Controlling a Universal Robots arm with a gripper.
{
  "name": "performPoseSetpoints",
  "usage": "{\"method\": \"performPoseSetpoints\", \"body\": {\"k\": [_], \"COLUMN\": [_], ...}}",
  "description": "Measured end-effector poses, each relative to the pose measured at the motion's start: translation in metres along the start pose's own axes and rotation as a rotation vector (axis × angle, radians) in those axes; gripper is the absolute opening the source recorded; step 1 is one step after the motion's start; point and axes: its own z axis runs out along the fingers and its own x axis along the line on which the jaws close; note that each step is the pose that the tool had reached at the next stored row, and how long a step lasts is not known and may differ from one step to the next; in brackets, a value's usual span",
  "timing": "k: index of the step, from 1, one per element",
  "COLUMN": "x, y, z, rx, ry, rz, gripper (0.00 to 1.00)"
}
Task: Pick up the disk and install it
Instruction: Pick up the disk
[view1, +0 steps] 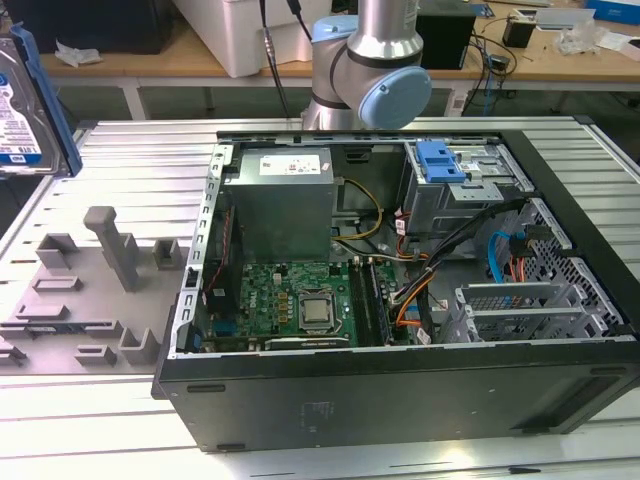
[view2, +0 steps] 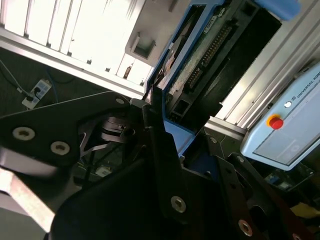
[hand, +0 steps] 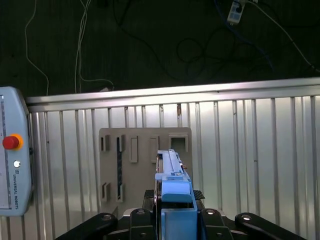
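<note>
Both wrist views show the claw (hand: 175, 217) clamped on the disk (hand: 170, 165); the exterior view shows its blue-and-white label (view1: 18, 120).

the disk (view1: 22, 105) is above the fixture plate (view1: 70, 300), both to the exterior view's left of the case (view1: 400, 400).

black cables (view1: 468, 228) cross the open case (view1: 400, 390) beside the drive cage (view1: 485, 180).

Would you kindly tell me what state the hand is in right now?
Hand: closed, holding the disk by its blue carrier edge.
</note>
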Motion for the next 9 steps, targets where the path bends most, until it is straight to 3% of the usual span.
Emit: {"method": "performPoseSetpoints", "body": {"k": [9], "x": [0.0], "y": [0.0], "z": [-0.0003], "rx": [0.0005], "ry": [-0.0001], "rz": [0.0], "gripper": [0.37]}}
